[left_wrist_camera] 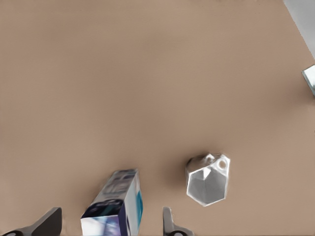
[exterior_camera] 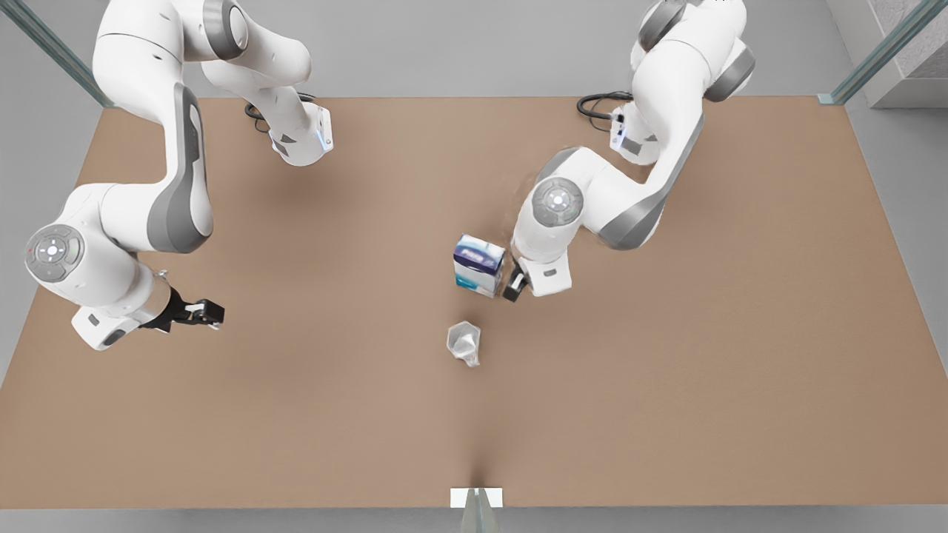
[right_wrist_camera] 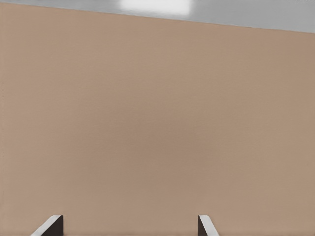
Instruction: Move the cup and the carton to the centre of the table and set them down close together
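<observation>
The carton [exterior_camera: 479,264], white with dark blue and teal bands, stands upright near the middle of the table [exterior_camera: 666,385]. The faceted silvery cup [exterior_camera: 464,343] rests a short way nearer the front edge, apart from the carton. My left gripper [exterior_camera: 513,285], on the arm at the front view's right, hovers close beside the carton. In the left wrist view its fingers [left_wrist_camera: 170,223] are spread wider than the carton [left_wrist_camera: 115,206] and do not touch it, with the cup [left_wrist_camera: 207,179] off to one side. My right gripper [exterior_camera: 207,312] waits open at the front view's left over bare tabletop.
A small white tab [exterior_camera: 475,497] marks the middle of the table's front edge. Black cables [exterior_camera: 596,104] lie at the far edge by the arm bases. The right wrist view has the fingers [right_wrist_camera: 51,226] over plain table, with its edge and grey floor [right_wrist_camera: 157,7] beyond.
</observation>
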